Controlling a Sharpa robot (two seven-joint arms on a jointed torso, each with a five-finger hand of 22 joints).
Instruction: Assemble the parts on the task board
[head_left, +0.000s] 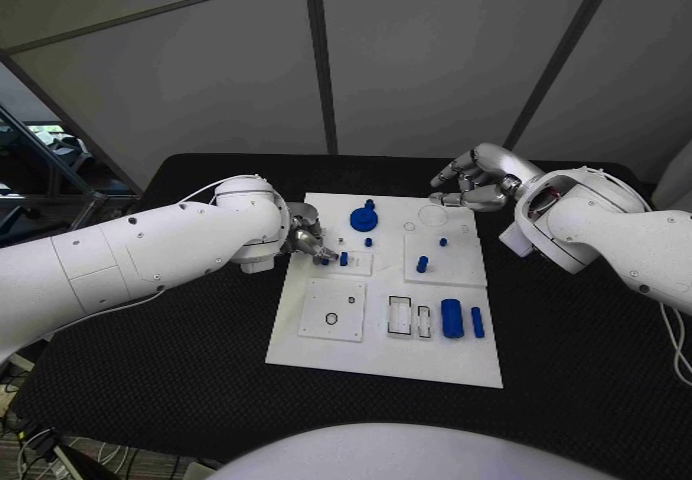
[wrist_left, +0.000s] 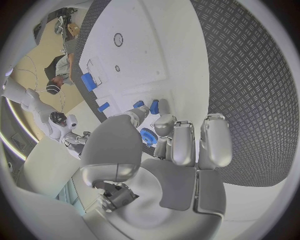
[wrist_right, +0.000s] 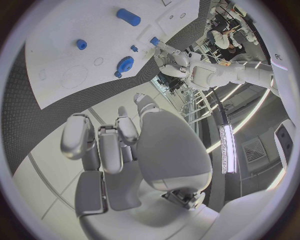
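Note:
The white task board (head_left: 378, 355) lies in the middle of the black table. My left hand (head_left: 307, 240) is at the board's left edge, its thumb and a fingertip (wrist_left: 164, 122) just above a small blue peg (head_left: 343, 258) (wrist_left: 154, 106) that stands upright on a small sub-plate. A blue gear (head_left: 365, 218) (wrist_left: 148, 136) (wrist_right: 125, 64) sits just beyond it. My right hand (head_left: 476, 180) (wrist_right: 119, 145) hovers over the board's far right corner, holding nothing, fingers apart. Other blue pegs (head_left: 423, 264) stand mid-board. A thick blue cylinder (head_left: 453, 318) (wrist_right: 128, 16) and a thin one (head_left: 477, 321) lie near the front right.
A square sub-plate with two small holes (head_left: 333, 308) and empty rectangular slots (head_left: 400, 313) sit at the board's front. A ring outline (head_left: 433, 213) marks the far part. Black table (head_left: 173, 380) surrounds the board on all sides.

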